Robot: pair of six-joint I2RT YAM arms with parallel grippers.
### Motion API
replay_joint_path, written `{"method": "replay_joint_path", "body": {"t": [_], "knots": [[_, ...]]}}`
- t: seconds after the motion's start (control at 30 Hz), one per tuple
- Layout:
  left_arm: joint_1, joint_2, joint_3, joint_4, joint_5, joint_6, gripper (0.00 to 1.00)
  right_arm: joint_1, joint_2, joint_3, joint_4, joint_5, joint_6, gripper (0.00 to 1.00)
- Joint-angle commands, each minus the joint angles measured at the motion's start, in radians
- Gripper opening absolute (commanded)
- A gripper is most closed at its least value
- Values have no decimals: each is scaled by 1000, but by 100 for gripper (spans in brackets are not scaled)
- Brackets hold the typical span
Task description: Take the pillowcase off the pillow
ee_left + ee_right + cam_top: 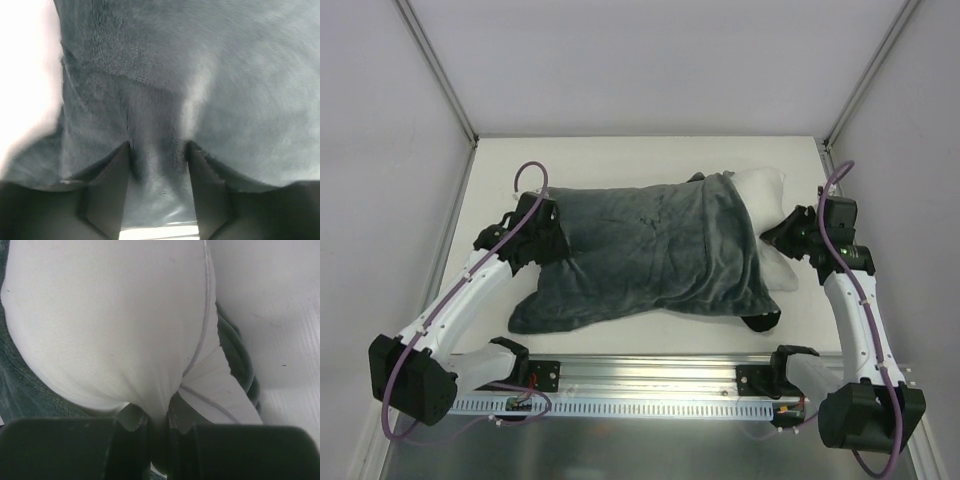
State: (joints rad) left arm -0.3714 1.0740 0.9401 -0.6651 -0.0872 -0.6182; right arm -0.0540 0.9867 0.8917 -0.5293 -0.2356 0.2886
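A dark grey plush pillowcase [640,250] lies across the middle of the table and covers most of the white pillow [765,195], whose right end sticks out of its open side. My left gripper [552,243] is at the pillowcase's left end. In the left wrist view its jaws [157,147] pinch a thick fold of the grey fabric [200,75]. My right gripper [775,238] is at the pillow's bare right end. In the right wrist view it [160,415] is shut on a pinch of the white pillow [110,315], and the pillowcase's edge [237,360] lies beside it.
The white table [620,160] is bounded by grey walls at the back and sides, with metal frame posts [440,70] at the corners. A metal rail [650,375] with both arm bases runs along the near edge.
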Motion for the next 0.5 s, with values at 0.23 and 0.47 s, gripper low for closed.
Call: {"method": "replay_joint_path", "body": {"t": [0.23, 0.47], "knots": [[101, 6, 17, -11, -42, -29, 0, -121, -52, 9, 137, -25, 101, 1], [362, -65, 92, -10, 41, -11, 0, -340, -124, -63, 184, -220, 162, 1]]}}
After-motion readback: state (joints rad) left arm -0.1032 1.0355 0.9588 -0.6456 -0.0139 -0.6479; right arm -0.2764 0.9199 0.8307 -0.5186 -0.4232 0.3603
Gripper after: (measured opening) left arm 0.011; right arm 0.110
